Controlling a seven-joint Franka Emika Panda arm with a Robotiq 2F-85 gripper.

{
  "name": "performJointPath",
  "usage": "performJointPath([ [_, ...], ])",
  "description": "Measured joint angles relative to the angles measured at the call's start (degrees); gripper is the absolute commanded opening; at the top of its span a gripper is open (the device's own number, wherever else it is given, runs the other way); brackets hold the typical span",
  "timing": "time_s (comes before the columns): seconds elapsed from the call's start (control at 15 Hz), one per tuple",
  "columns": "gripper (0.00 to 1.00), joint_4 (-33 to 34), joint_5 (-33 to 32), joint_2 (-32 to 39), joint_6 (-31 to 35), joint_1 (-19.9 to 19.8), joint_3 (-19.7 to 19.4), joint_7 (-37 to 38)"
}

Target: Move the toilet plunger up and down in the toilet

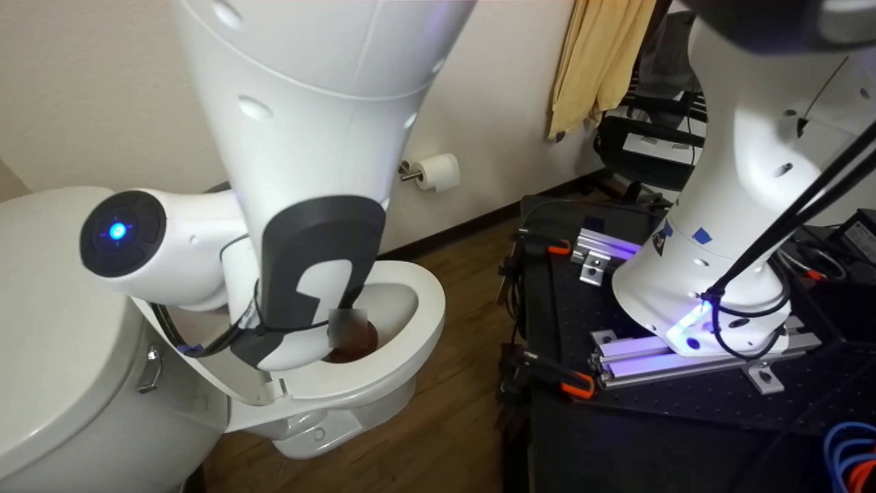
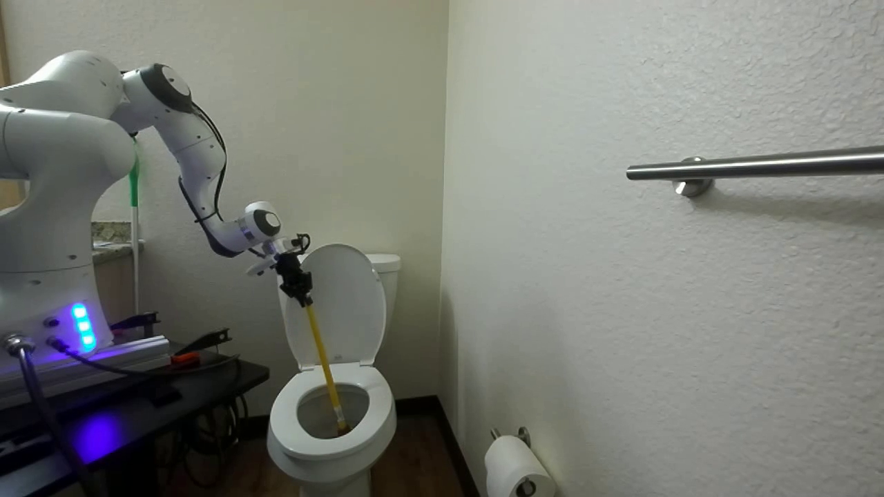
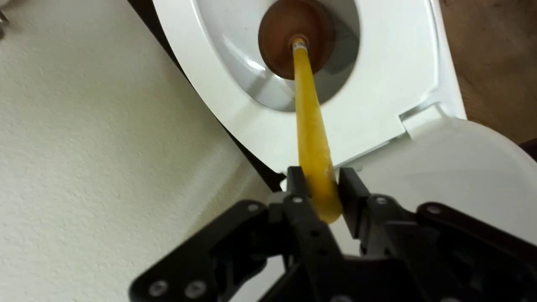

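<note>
The white toilet (image 2: 290,422) has its lid raised; its seat also shows in the wrist view (image 3: 386,71) and an exterior view (image 1: 428,301). The toilet plunger (image 2: 322,348) stands in the bowl, its yellow handle tilted. In the wrist view its handle (image 3: 309,109) runs down to the reddish-brown cup, which sits low in the bowl. The cup (image 1: 368,341) shows partly in an exterior view, beside a blurred patch. My gripper (image 3: 321,178) is shut around the top end of the handle. It shows above the bowl in an exterior view (image 2: 304,298); the arm hides it elsewhere.
The raised lid (image 2: 356,297) and tank (image 1: 55,294) stand behind the bowl. A wall (image 3: 105,167) runs close along one side, with a toilet paper roll (image 1: 438,171) on it. The black table (image 1: 582,445) bearing the robot base stands near the bowl.
</note>
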Motion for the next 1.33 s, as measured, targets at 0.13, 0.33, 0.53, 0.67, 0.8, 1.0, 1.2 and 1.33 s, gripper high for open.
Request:
performJointPath([
  [0.13, 0.06, -0.58, 0.16, -1.94, -4.09, -1.47, 0.57, 0.58],
  [0.33, 0.06, -1.2, 1.44, -5.22, -6.35, -7.61, 4.06, 0.37],
  [0.53, 0.06, -2.52, 3.47, -9.23, -6.14, -17.95, 9.16, -2.27],
  [0.67, 0.06, -3.44, 7.35, -11.59, -5.92, -25.85, 12.97, -7.25],
  [0.8, 0.06, -3.88, 13.59, -13.44, -5.94, -33.87, 16.49, -14.92],
  [1.0, 0.06, -3.37, 24.18, -15.43, -6.53, -46.29, 21.35, -28.89],
  [1.2, 0.06, -0.65, 29.43, -15.93, -10.44, -59.28, 28.37, -38.45],
  [1.33, 0.06, 1.51, 31.58, -15.95, -14.86, -66.09, 32.89, -43.31],
])
